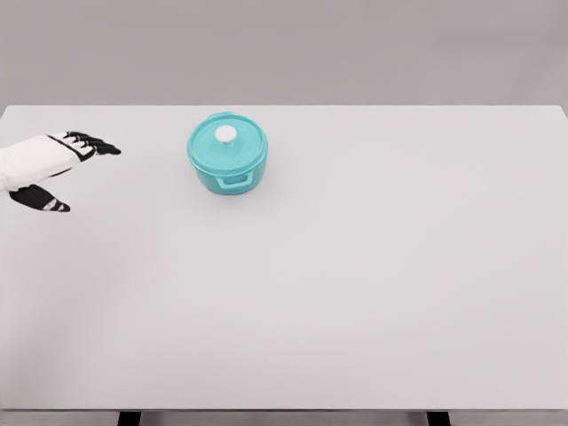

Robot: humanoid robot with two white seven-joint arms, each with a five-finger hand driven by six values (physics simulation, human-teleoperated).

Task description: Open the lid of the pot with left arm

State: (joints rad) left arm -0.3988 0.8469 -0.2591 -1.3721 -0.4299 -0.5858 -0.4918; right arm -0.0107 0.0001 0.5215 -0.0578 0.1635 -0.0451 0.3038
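Lid (226,139) sits shut on your teal pot (228,165) — untouched. Your left hand (49,169) hovers well apart, fingers spread, holding nothing.

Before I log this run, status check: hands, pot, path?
Left hand open, fingers spread, left of the pot. Teal round pot, white-knobbed lid on. Nothing between.
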